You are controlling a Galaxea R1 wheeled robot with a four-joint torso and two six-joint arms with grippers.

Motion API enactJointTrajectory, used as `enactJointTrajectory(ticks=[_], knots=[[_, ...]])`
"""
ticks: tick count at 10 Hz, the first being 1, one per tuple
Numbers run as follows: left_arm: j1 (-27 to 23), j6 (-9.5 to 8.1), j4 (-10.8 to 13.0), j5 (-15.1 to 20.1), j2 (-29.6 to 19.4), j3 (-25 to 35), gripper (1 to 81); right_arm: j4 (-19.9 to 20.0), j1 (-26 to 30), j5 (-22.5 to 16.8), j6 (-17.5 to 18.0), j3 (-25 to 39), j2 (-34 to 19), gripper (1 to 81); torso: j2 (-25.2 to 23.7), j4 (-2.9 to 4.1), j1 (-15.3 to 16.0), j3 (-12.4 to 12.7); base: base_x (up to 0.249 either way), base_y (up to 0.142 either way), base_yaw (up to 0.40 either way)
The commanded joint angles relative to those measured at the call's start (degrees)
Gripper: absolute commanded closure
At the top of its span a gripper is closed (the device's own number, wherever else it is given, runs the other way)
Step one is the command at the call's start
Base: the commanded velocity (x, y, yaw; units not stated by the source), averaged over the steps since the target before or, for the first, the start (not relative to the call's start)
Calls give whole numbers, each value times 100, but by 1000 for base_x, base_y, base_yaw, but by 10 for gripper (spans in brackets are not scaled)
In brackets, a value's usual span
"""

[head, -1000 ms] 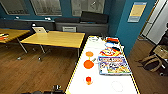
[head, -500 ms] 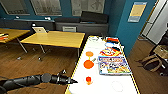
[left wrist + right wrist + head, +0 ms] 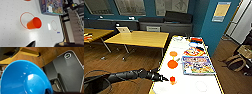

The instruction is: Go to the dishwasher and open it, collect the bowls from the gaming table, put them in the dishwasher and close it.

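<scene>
The gaming table [image 3: 191,83] has a white top and a yellowish edge and runs away from me. Two orange bowls [image 3: 172,64] [image 3: 173,53] lie on its left half. Nearer to me, a smaller orange bowl [image 3: 172,79] stands upright. My left gripper [image 3: 163,79] reaches in over the table's left edge just short of that bowl, its fingers apart, one fingertip [image 3: 31,43] showing. A bright blue bowl [image 3: 25,79] hangs over the wood floor, with my right gripper shut on it.
Colourful board-game boxes [image 3: 197,65] lie on the right half of the table. Yellow-topped tables [image 3: 139,38] stand to the left on the wood floor. A brown bag [image 3: 234,62] sits on the floor at the right. My dark base [image 3: 67,72] shows below the blue bowl.
My left arm has come into the head view from the left and stretched towards the smaller orange bowl. The bowls on the table have not moved.
</scene>
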Motion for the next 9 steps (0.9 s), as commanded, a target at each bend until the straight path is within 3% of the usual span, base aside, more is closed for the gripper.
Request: enactJointTrajectory(ticks=[1,3,5,9], knots=[[-928,-553,533,90,172,-202,10,-163,208,-180,6,126,-210,811,0,0,-2,0,0,0,0],[-963,-606,524,-261,-186,-317,10,-163,270,-287,6,109,-149,811,0,0,0,0,0,0,0],[-1094,-606,524,-262,-337,-546,10,-163,357,-454,6,109,-87,811,0,0,0,-2,0,0,0],[-1121,-588,559,-244,120,-1126,10,-163,367,-463,6,56,-26,811,2,0,0,-2,0,0,0]])
